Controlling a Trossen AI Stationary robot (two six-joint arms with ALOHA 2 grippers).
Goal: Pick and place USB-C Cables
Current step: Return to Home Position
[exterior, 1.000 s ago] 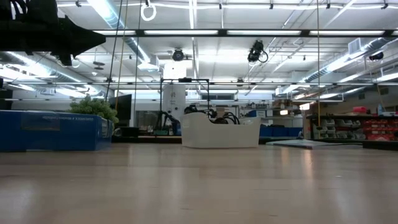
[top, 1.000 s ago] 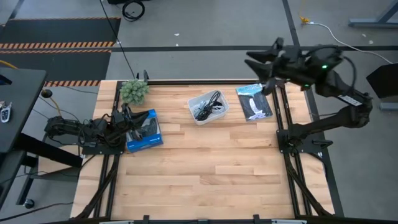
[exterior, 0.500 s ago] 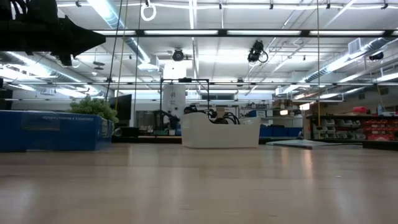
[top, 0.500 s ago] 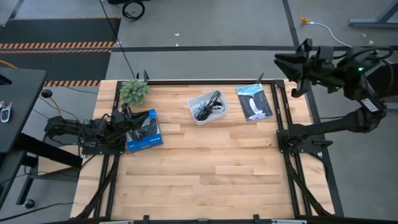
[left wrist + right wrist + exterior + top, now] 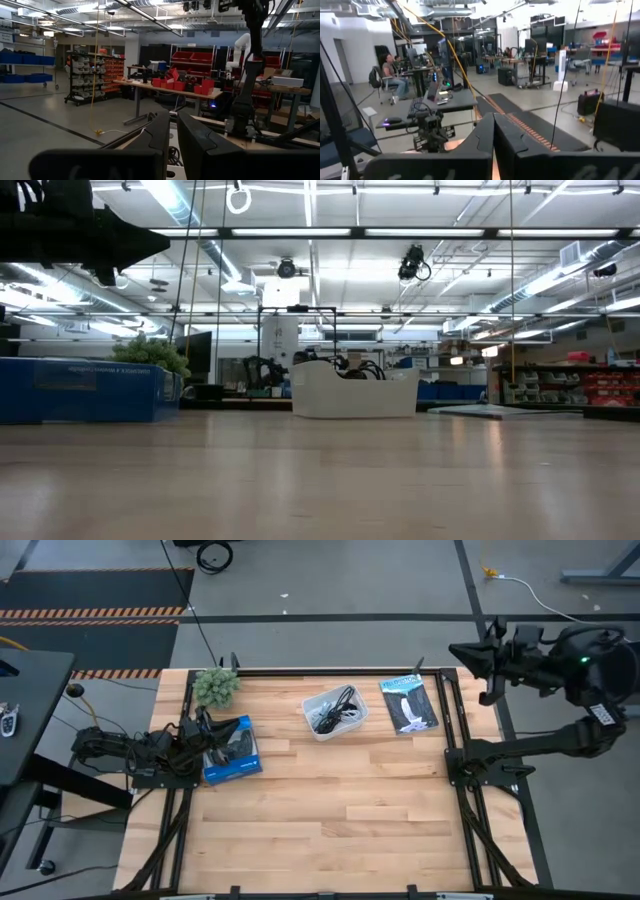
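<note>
The cables (image 5: 335, 708) lie in a loose tangle inside the white tray (image 5: 310, 703) at the back middle of the table (image 5: 330, 820), none left out on the wood that I can see. The right claw (image 5: 458, 650) has swung away in the last second, from above the table's back right corner near the dark booklet (image 5: 408, 705) to a little farther right; its fingers are narrow, almost touching, and hold nothing. I read that as the sorting done and the arm heading to rest. The left claw (image 5: 172, 117) waits folded at the left edge just beside the blue box (image 5: 235, 755), fingers narrow and empty too. Counting: one tray, one blue box, one booklet, one small green plant (image 5: 216, 686), two arms. In the tangle I make out dark cords and something paler, but I cannot separate them into a firm number.
</note>
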